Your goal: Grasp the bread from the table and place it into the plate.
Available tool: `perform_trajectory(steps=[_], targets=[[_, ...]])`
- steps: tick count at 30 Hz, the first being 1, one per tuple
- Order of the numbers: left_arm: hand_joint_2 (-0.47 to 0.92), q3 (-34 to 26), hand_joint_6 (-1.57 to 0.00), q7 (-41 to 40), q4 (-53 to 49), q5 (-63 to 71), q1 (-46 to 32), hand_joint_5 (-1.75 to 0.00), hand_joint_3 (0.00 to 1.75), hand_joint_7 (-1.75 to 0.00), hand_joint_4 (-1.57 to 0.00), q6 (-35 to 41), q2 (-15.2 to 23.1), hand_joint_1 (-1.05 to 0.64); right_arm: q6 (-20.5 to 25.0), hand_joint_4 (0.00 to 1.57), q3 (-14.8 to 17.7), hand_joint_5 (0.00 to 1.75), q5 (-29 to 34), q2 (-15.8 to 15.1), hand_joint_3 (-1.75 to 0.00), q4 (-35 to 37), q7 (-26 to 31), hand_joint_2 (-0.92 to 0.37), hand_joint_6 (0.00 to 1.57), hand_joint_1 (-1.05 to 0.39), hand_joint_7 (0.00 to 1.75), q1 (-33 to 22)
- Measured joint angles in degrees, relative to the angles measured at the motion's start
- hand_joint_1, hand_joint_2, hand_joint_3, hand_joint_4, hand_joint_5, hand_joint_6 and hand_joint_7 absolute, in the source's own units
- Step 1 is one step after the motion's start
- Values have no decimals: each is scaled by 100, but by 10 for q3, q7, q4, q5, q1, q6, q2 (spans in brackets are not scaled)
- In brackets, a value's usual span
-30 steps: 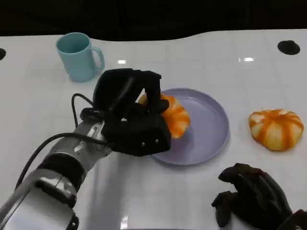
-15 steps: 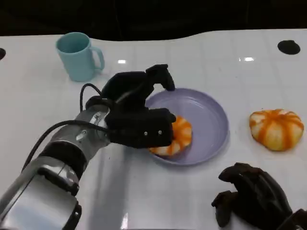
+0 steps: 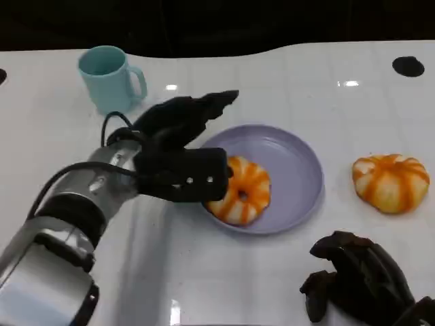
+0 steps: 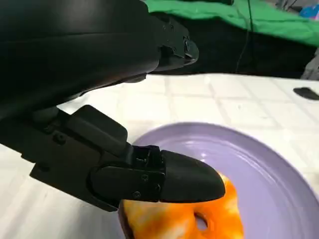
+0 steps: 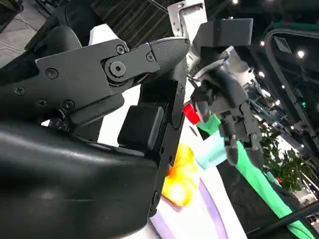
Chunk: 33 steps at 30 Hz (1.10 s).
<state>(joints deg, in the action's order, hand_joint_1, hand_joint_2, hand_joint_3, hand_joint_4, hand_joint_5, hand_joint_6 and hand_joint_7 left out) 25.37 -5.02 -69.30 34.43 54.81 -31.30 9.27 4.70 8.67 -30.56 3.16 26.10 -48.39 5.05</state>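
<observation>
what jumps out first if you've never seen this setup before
The eye lands on the orange-and-white striped bread lying on the near-left part of the lilac plate at mid-table, with the black left hand spread open right beside it. A second, matching bread sits alone on the white table to the plate's right, and a pale blue mug stands at the far left. The right hand rests low near the front edge.

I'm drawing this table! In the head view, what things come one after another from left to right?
Blue mug → left robot hand → bread on the plate → purple plate → right robot hand → second bread on the table.
</observation>
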Motion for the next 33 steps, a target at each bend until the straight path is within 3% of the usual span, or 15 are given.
perform_trajectory(steps=[1,3,5,7,11,14,18,20,23,25,27,33], targets=[[92,-7,-7,2,6,-10,-8,-116,40,-5,0,-12,6,-105,0,152,0,79,0,0,-1,0,0,-92,157,-71,36,-1],[92,-29,-16,14,18,-40,-31,-132,34,-13,0,-40,14,-105,0,152,0,79,0,0,-1,-1,0,-92,157,-71,36,-2],[92,-49,-17,29,27,-72,-57,-135,33,-15,0,-62,18,-105,0,152,0,79,0,0,-1,-1,0,-92,157,-71,36,-3],[92,-69,-36,52,32,-100,-77,-136,23,-31,-13,-76,18,-105,0,152,0,79,0,1,-1,-1,0,-92,157,-72,35,-3],[92,-148,-42,151,64,-240,-151,-116,19,-56,-35,-138,8,-105,-5,152,2,79,0,1,-1,-1,-2,-92,157,-72,35,-3],[92,-186,-47,234,78,-320,-188,-84,13,-63,-60,-151,-6,-105,-5,152,2,79,0,1,-1,-1,-4,-92,157,-72,35,-3],[89,-235,-67,388,115,-441,-221,-38,2,-44,-94,-133,-20,-105,-5,152,2,80,0,1,-1,-1,-5,-92,157,-72,34,-3],[83,-258,-80,457,134,-492,-237,-25,1,-35,-106,-109,-24,-105,-6,151,2,80,0,1,-2,-1,-6,-92,157,-72,34,-3],[68,-287,-124,515,159,-545,-261,-11,0,-15,-139,-64,-33,-105,-5,151,2,81,0,1,-2,-1,-5,-92,157,-72,34,-4],[66,-306,-142,530,182,-572,-282,-13,1,-12,-152,-35,-41,-105,-4,151,1,81,0,1,-2,-3,-5,-92,157,-72,34,-4],[67,-319,-153,531,202,-584,-307,-30,1,-17,-156,-19,-49,-105,-3,152,2,81,0,1,-2,-5,-5,-92,157,-72,34,-5],[71,-327,-157,528,250,-585,-357,-60,1,-36,-157,4,-60,-105,1,151,2,80,0,1,-3,-7,-6,-92,157,-72,34,-5]])
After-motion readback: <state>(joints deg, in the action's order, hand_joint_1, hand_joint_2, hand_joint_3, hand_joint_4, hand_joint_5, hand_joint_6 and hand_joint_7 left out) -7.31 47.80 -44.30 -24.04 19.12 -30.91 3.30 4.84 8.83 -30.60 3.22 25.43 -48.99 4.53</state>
